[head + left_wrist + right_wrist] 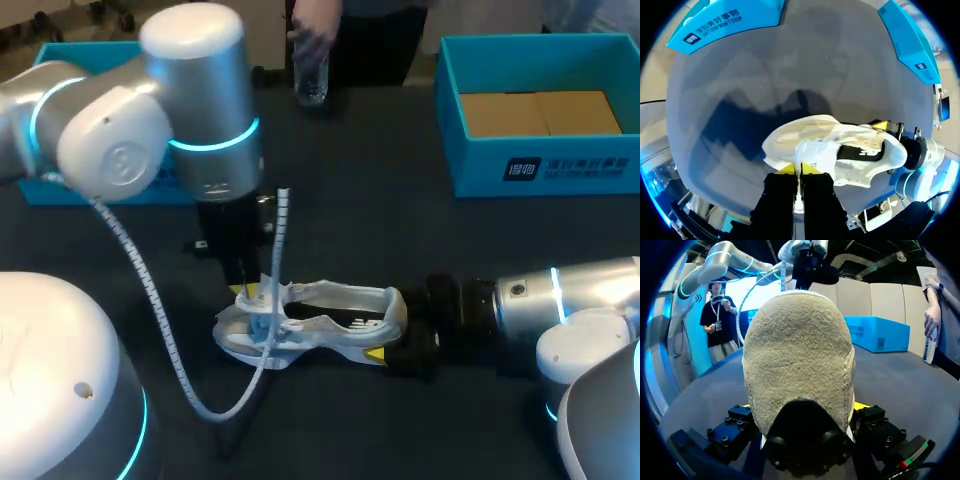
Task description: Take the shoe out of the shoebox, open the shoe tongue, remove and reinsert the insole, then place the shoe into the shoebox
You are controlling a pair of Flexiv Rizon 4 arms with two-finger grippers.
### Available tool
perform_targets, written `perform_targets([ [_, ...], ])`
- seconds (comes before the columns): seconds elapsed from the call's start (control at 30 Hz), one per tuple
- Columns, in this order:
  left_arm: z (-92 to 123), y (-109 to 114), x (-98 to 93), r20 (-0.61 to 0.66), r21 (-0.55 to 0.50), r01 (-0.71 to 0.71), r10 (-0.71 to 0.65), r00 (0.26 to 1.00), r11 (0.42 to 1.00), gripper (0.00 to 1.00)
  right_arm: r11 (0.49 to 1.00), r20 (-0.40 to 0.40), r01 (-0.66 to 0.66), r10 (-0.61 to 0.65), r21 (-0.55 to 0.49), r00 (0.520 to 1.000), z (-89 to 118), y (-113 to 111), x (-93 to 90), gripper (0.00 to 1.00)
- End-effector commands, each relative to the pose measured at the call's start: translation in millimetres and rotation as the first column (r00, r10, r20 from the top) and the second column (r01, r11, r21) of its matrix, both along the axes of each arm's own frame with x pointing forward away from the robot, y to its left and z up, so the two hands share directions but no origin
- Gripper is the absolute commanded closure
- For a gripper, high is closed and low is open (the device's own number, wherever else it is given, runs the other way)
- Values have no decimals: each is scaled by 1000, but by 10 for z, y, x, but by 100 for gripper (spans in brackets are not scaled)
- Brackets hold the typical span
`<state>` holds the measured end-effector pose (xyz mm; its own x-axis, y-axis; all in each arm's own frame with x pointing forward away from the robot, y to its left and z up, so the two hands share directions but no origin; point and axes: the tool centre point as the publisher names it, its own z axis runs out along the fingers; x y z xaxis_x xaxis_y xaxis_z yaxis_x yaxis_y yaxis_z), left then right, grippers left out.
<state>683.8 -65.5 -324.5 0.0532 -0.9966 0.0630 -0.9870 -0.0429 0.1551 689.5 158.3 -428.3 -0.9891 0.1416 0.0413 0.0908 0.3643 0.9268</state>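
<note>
A white shoe (320,325) stands upright on the dark table, toe to the left. My left gripper (250,295) comes down from above and is shut on the shoe tongue (815,152), pinched between its yellow tips (800,170). My right gripper (390,340) comes in low from the right, its fingers spread wide on both sides of the heel. In the right wrist view the beige heel (797,350) fills the space between the fingers of that gripper (802,407). The insole shows inside the shoe.
The blue shoebox (610,150), with brown cardboard inside, stands at the back right. A second blue box part (60,60) sits at the back left behind my left arm. A person's hand holds a clear bottle (312,75) at the far edge.
</note>
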Motion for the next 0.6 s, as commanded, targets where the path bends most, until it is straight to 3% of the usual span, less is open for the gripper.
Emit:
perform_targets([
  [0.03, -132, 126, 17, 19, -286, -35, 43, 999, 957, 100, 1000, 1, 1, -1, -4, 1000, -30, 26, -9, 100],
  [0.4, -396, 271, 24, 38, -259, -35, 46, 998, 965, 100, 1000, 1, 1, -1, -4, 1000, -30, 26, -9, 100],
  [0.43, -397, 282, 19, 38, -258, -31, 42, 998, 966, 95, 1000, 1, 1, -1, -4, 1000, -30, 26, -9, 100],
  [0.53, -400, 314, 11, 55, -252, -16, 31, 998, 968, 66, 1000, 1, 1, -1, -4, 1000, -30, 26, -9, 100],
  [0.6, -387, 353, 7, 59, -249, -8, 23, 998, 969, 59, 1000, 1, 1, -1, -4, 1000, -30, 26, -9, 100],
])
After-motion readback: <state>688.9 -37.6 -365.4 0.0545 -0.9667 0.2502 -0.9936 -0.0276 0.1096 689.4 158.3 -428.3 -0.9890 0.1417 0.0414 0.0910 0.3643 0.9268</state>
